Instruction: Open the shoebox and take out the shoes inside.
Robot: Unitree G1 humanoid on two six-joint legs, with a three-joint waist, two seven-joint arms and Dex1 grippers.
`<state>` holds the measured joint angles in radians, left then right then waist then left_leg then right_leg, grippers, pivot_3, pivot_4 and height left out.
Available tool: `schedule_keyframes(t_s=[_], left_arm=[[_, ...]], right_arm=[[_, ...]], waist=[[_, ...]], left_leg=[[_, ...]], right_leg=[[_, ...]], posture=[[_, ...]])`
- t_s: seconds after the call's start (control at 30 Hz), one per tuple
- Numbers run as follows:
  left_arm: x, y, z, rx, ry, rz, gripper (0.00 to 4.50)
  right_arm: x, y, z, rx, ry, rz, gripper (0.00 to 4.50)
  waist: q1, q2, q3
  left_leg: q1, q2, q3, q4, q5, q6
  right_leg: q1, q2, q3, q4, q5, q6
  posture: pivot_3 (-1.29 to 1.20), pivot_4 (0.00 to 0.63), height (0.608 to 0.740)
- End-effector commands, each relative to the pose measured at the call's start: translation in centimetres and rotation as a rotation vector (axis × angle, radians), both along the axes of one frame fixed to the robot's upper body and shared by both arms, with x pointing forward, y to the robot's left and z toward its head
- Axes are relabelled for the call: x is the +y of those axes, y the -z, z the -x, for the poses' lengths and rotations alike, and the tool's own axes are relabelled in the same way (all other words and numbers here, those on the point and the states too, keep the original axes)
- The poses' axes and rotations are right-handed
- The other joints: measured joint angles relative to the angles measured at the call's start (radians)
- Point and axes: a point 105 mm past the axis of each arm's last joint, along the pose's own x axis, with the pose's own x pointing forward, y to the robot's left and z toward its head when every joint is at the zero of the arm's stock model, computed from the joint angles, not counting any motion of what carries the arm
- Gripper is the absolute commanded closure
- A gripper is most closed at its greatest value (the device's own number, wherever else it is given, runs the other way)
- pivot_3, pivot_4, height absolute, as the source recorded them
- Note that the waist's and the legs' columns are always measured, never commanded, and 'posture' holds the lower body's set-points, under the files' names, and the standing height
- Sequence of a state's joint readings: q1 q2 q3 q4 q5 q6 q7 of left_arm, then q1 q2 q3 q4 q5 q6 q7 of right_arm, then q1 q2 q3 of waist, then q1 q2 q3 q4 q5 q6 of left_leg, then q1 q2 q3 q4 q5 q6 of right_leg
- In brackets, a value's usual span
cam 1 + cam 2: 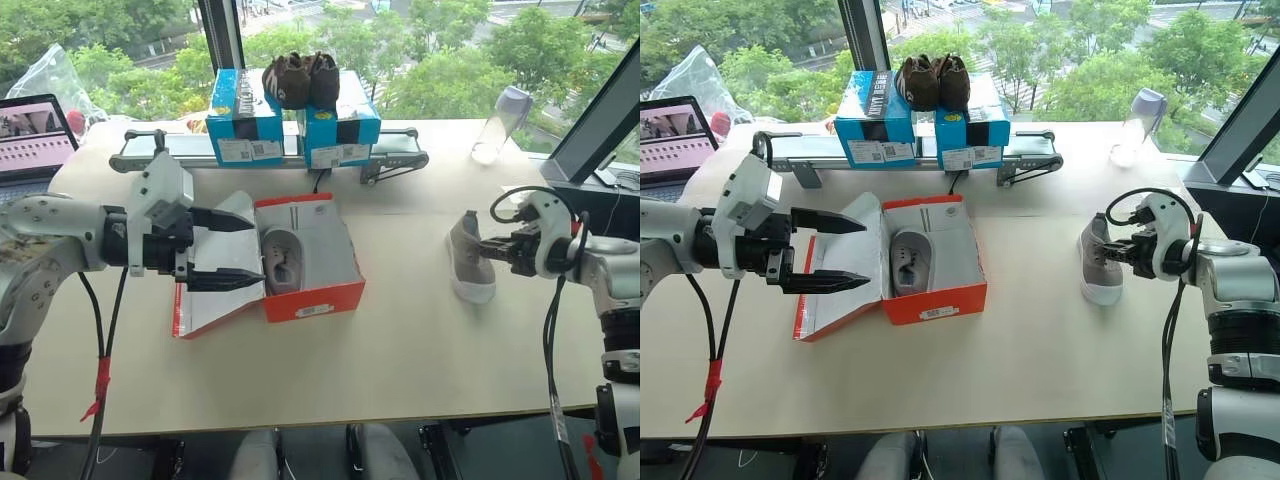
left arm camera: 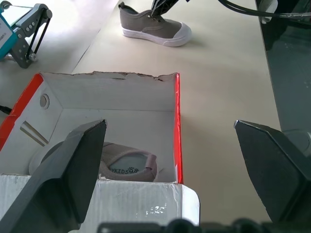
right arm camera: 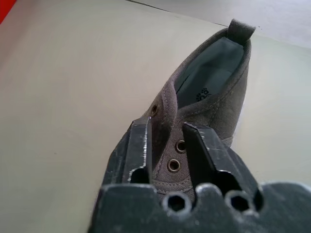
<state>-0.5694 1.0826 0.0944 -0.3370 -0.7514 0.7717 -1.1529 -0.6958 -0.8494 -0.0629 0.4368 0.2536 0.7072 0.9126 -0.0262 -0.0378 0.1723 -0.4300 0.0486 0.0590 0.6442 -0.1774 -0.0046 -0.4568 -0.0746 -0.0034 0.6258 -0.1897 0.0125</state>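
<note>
The red shoebox (image 1: 315,300) stands open mid-table, its lid (image 1: 210,305) folded flat to the left, white inside up. One grey shoe (image 1: 282,260) lies inside it. My left gripper (image 1: 235,250) hovers wide open over the lid, pointing at the box, and nothing is between its fingers (image 2: 68,170). The other grey shoe (image 1: 468,260) stands on its white sole on the table at the right. My right gripper (image 3: 167,124) straddles that shoe's eyelet edge. Its fingers (image 3: 141,141) are slightly apart.
Two blue boxes (image 1: 245,118) with a dark brown pair of shoes (image 1: 300,78) on top sit on a grey rack (image 1: 270,150) at the back. A laptop (image 1: 35,135) is at the far left. A clear bottle (image 1: 500,122) stands back right.
</note>
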Motion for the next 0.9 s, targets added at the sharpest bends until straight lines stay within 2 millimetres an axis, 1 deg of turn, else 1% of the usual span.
schedule_keyframes(t_s=[0.03, 0.1, 0.17, 0.2, 0.23, 0.27, 0.3, 0.33, 0.37, 0.43, 0.53, 0.63, 0.7, 0.77, 0.83, 0.9], left_arm=[[0.3, -1.0, 0.5, -0.034, -0.011, -0.010, 0.00], [0.6, -1.1, 0.6, -0.034, -0.023, -0.017, 0.00], [0.9, -1.2, 0.8, -0.032, -0.037, -0.022, 0.00], [1.2, -1.2, 0.8, -0.032, -0.048, -0.030, 0.00], [1.5, -1.3, 0.9, -0.034, -0.059, -0.038, 0.00], [1.8, -1.3, 0.8, -0.037, -0.071, -0.042, 0.00], [2.2, -1.5, 0.7, -0.041, -0.088, -0.044, 0.00], [2.5, -1.6, 0.7, -0.044, -0.103, -0.046, 0.00], [3.1, -1.8, 0.5, -0.053, -0.129, -0.049, 0.00], [4.1, -2.2, 0.2, -0.070, -0.172, -0.044, 0.00], [4.9, -3.0, -0.1, -0.085, -0.209, -0.013, 0.00], [5.7, -3.7, 0.0, -0.100, -0.237, 0.000, 0.00], [6.2, -4.1, 0.1, -0.109, -0.259, 0.005, 0.00], [6.8, -4.5, 0.4, -0.116, -0.280, 0.006, 0.00], [6.9, -4.5, 0.7, -0.118, -0.285, 0.005, 0.00], [6.7, -4.2, 1.0, -0.116, -0.283, 0.003, 0.00]], right_arm=[[-0.1, -4.3, -0.1, -0.109, -0.010, 0.081, 1.63], [0.8, -6.3, 0.0, -0.143, -0.024, 0.097, 0.98], [2.7, -8.7, -0.2, -0.194, -0.030, 0.071, 0.23], [4.2, -9.8, -0.2, -0.211, -0.042, 0.041, 0.08], [5.8, -10.7, -0.1, -0.219, -0.064, 0.008, 0.08], [7.4, -11.4, 0.0, -0.219, -0.087, -0.023, 0.08], [9.4, -11.8, 0.3, -0.208, -0.127, -0.057, 0.08], [11.2, -11.9, 0.7, -0.186, -0.166, -0.086, 0.08], [13.6, -11.7, 1.4, -0.141, -0.224, -0.109, 0.08], [17.2, -10.9, 2.4, -0.062, -0.312, -0.151, 0.08], [19.8, -9.6, 3.1, 0.020, -0.364, -0.170, 0.08], [21.5, -7.6, 3.3, 0.102, -0.389, -0.159, 0.08], [21.9, -5.8, 3.0, 0.148, -0.376, -0.127, 0.08], [22.6, -3.9, 2.5, 0.211, -0.366, -0.129, 0.08], [23.3, -2.9, 1.9, 0.232, -0.356, -0.133, 0.08], [24.2, -2.9, 1.7, 0.233, -0.368, -0.136, 0.08]], waist=[[0.001, 0.000, 0.000], [0.000, 0.001, 0.001], [-0.004, 0.001, 0.001], [-0.006, 0.001, 0.001], [-0.008, 0.001, 0.001], [-0.011, 0.001, 0.001], [-0.017, 0.001, 0.001], [-0.018, 0.001, 0.001], [-0.017, 0.001, 0.001], [-0.013, 0.001, 0.001], [-0.005, 0.001, 0.001], [0.012, 0.001, 0.001], [0.014, 0.001, 0.001], [0.013, 0.000, 0.000], [0.011, -0.001, 0.000], [0.009, 0.000, 0.000]], left_leg=[[0.000, 0.000, 0.000, 0.000, 0.000, 0.000], [0.000, 0.000, 0.000, 0.000, 0.000, 0.000], [0.000, 0.000, 0.001, 0.000, 0.000, 0.000], [0.000, 0.001, 0.001, 0.000, 0.000, 0.000], [0.000, 0.001, 0.001, 0.000, 0.000, 0.000], [0.001, 0.001, 0.001, 0.000, 0.000, 0.000], [0.002, 0.001, 0.000, 0.000, 0.000, 0.000], [0.003, 0.001, 0.000, 0.000, 0.000, 0.000], [0.004, 0.002, 0.000, 0.000, 0.000, 0.000], [0.004, 0.003, -0.001, 0.000, 0.000, 0.000], [0.003, 0.002, 0.000, 0.000, 0.000, 0.000], [-0.001, 0.001, 0.000, 0.001, 0.000, 0.000], [-0.002, 0.000, 0.000, 0.001, 0.000, 0.000], [-0.002, 0.000, 0.001, 0.001, 0.000, 0.000], [-0.002, 0.000, 0.001, 0.001, 0.000, 0.000], [-0.002, 0.000, 0.001, 0.001, 0.000, 0.000]], right_leg=[[0.000, 0.000, 0.000, 0.000, 0.000, 0.000], [0.000, 0.000, 0.000, 0.000, 0.000, 0.000], [-0.001, 0.000, 0.001, 0.001, 0.000, 0.000], [-0.001, 0.001, 0.001, 0.001, 0.000, 0.000], [-0.001, 0.001, 0.001, 0.001, 0.000, 0.000], [-0.001, 0.001, 0.001, 0.002, 0.000, 0.000], [-0.001, 0.001, 0.001, 0.002, 0.000, 0.000], [-0.001, 0.002, 0.003, 0.003, 0.000, -0.001], [-0.001, 0.003, 0.003, 0.004, 0.000, -0.001], [-0.001, 0.004, 0.003, 0.004, 0.000, -0.001], [-0.001, 0.004, 0.003, 0.004, 0.000, -0.002], [-0.001, 0.002, 0.003, 0.002, 0.000, -0.001], [-0.001, 0.001, 0.003, 0.001, 0.001, 0.000], [-0.001, 0.001, 0.003, 0.000, 0.001, 0.001], [-0.001, 0.001, 0.003, 0.000, 0.001, 0.001], [-0.002, 0.001, 0.003, 0.001, 0.001, 0.000]], posture=[[0.00, 0.150, 0.740], [0.00, 0.150, 0.740], [0.00, 0.150, 0.740], [0.00, 0.150, 0.740], [0.00, 0.150, 0.740], [0.00, 0.150, 0.740], [0.00, 0.150, 0.740], [0.00, 0.150, 0.740], [0.00, 0.150, 0.740], [0.00, 0.150, 0.740], [0.00, 0.150, 0.740], [0.00, 0.150, 0.740], [0.00, 0.150, 0.740], [0.00, 0.150, 0.740], [0.00, 0.150, 0.740], [0.00, 0.150, 0.740]])
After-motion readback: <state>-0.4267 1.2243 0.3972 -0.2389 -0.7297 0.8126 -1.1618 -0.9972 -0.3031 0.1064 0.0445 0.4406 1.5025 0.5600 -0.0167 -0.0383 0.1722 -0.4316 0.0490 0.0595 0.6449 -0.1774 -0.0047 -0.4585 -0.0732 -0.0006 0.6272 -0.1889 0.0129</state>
